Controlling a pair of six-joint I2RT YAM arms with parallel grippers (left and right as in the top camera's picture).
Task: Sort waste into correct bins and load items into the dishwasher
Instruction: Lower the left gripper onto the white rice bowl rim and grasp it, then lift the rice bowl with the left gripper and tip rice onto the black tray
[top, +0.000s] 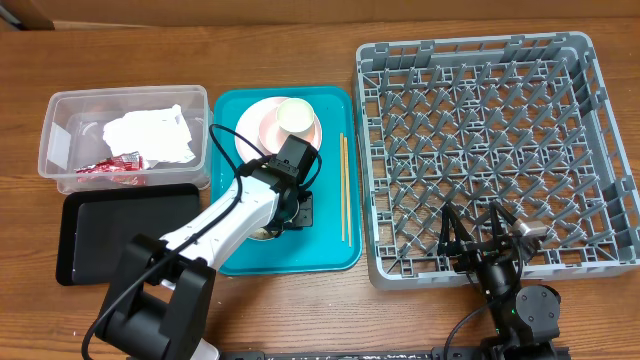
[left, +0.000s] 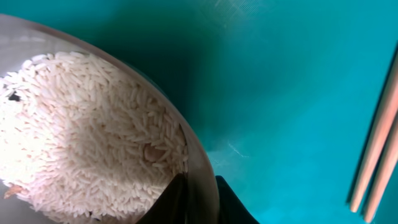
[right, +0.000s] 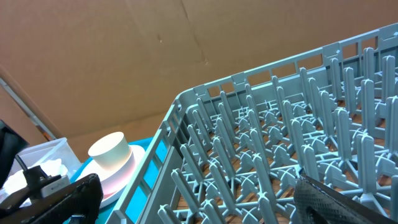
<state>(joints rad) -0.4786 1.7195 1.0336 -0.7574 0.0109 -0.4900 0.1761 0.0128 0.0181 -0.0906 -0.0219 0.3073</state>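
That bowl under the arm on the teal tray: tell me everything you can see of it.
The bowl is round, pale grey and glossy, with a thin rim. It stands upright on the teal tray, mostly hidden under the left arm from above. White rice covers its bottom. The left tool straddles its rim, one finger inside and one outside; whether it pinches is unclear. The chopsticks lie apart from it.

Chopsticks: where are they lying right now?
In the overhead view the chopsticks lie along the right side of the teal tray, between the pink plate and the grey dish rack.
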